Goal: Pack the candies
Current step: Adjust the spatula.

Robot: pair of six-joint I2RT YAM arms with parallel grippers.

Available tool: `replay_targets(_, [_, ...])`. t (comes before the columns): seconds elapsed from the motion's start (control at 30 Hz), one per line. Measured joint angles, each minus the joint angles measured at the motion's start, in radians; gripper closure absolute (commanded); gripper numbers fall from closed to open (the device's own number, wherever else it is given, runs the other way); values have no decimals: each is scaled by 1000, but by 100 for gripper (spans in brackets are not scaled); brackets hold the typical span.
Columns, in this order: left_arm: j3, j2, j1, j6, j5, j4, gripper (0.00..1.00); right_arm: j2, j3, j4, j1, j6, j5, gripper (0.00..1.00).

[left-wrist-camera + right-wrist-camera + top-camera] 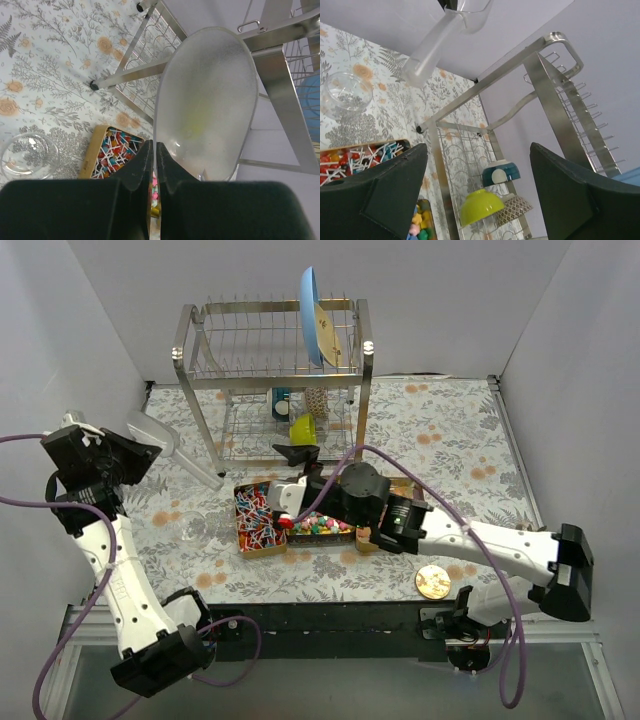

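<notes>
Closest to us are the two black fingers (135, 172) of the left gripper (154, 146). They are almost shut — only the thin rim of a clear scoop (210, 100) is pinched between them. We see from above that this gripper holds the scoop up off the table (450, 450) at the far left, with the scoop's handle sticking out toward a leg of the metal dish rack (270, 350).

The right gripper (477, 150) is spread wide, and we see nothing between its two fingers (385, 195). It hangs high above the flat gold tins (262, 551) in the middle of the table.

The candies (300, 523) lie inside those tins, which stand side by side. Small lollipops on white sticks fill the left tin. Pastel cubes (322, 525) in pink, yellow, green and blue fill the tin beside it. The right arm (480, 540) covers the right end of the row of tins — we cannot tell what lies there.

A small clear glass bowl (195, 528) stands on the table just left of the tins. A round gold lid (433, 581) lies near the front edge, well apart from the tins, beside the right arm. In the rack, a blue plate (312, 315) stands on its edge on the top shelf, and a yellow-green bowl (480, 207) sits on the lower shelf next to a blue and white cup (500, 172).
</notes>
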Motion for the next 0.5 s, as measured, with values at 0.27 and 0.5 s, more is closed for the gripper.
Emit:
replay_targets(0.27, [-8, -4, 0, -118, -48, -60, 100, 226, 173, 74, 47, 60, 3, 19])
replay_targets(0.5, [-8, 0, 0, -192, -58, -79, 100, 375, 330, 97, 66, 114, -37, 30])
